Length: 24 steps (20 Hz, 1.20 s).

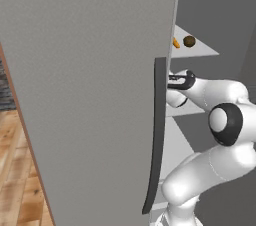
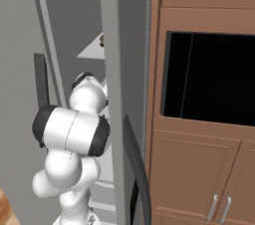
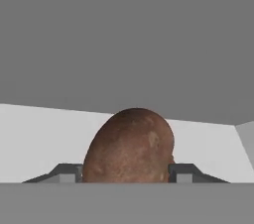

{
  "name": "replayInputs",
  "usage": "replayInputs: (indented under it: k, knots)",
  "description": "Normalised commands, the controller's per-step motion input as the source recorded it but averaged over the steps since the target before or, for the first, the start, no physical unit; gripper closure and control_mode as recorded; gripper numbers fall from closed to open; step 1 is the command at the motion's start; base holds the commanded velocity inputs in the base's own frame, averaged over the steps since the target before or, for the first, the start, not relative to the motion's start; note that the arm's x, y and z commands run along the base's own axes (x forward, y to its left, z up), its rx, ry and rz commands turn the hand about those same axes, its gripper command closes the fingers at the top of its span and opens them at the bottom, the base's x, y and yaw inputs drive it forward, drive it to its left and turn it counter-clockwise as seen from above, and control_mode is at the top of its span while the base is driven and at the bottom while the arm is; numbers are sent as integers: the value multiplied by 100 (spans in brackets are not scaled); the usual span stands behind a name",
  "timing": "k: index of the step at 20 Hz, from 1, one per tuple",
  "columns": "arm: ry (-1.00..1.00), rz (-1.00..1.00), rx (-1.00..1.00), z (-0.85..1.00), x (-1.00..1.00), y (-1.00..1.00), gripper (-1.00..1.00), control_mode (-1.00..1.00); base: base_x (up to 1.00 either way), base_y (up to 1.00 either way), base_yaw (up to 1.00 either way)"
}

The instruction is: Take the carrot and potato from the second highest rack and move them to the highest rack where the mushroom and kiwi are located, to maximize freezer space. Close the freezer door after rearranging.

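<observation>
Deep inside the freezer (image 1: 215,10), reaching over the second highest rack (image 3: 44,139), with the gripper (image 3: 126,172) set low and level so its fingers (image 3: 67,172) flank the potato (image 3: 130,146) — one dark tip just beside each flank, the brown body bulging up between them. Straddling it closely, though whether actually pinching yet cannot be told. Likely a side-on grasp because the shelf above leaves little headroom. Up on the highest rack (image 1: 202,51), at the far side, a small orange carrot (image 1: 176,43) next to a dark brown round ball (image 1: 189,41) — so the potato looks like the remaining piece. Hemmed in on the left by the swung-open freezer door (image 1: 90,95) and its long dark handle (image 1: 157,135), on the right by the other door's edge (image 2: 112,94) and wooden cabinets (image 2: 199,119).
</observation>
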Motion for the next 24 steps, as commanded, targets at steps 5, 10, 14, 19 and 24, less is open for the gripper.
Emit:
replayInputs:
  k: [5,10,14,19,24]
  knots:
    - [7,2,0,-33,0,20,100,-100,0,0,0]
    - [-5,1,0,-3,-52,7,100,-100,0,0,0]
    - [-13,0,-1,0,-93,0,100,-100,0,0,0]
    - [-14,0,-4,4,-96,7,100,-100,0,0,0]
    - [-10,-1,-6,60,-89,14,100,-100,0,0,0]
